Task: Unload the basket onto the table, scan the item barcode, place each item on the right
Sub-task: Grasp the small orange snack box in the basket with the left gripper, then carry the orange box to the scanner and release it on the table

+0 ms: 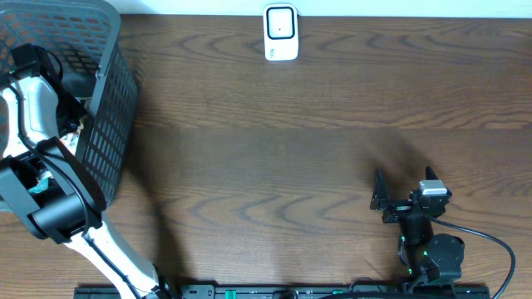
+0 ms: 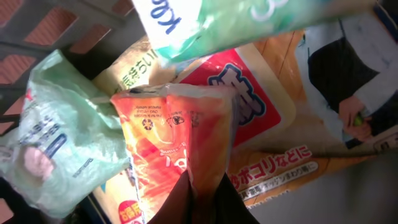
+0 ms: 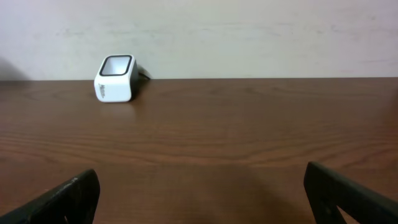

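Observation:
In the left wrist view my left gripper (image 2: 199, 200) is shut on the lower edge of an orange snack packet (image 2: 177, 134), the item, which stands up between the dark fingers. It lies among other packets inside the grey basket (image 1: 112, 124). From overhead the left arm (image 1: 37, 100) reaches down into that basket and its fingers are hidden. The white barcode scanner (image 1: 281, 33) stands at the table's far edge, also in the right wrist view as the scanner (image 3: 115, 78). My right gripper (image 1: 402, 187) rests open near the front right, nothing between its fingers (image 3: 62, 199).
Around the orange packet lie a pale green bag (image 2: 56, 137), a white and green packet (image 2: 236, 22) and a large red and orange pack (image 2: 261, 106). The basket's mesh wall stands between them and the brown wooden table (image 1: 274, 166).

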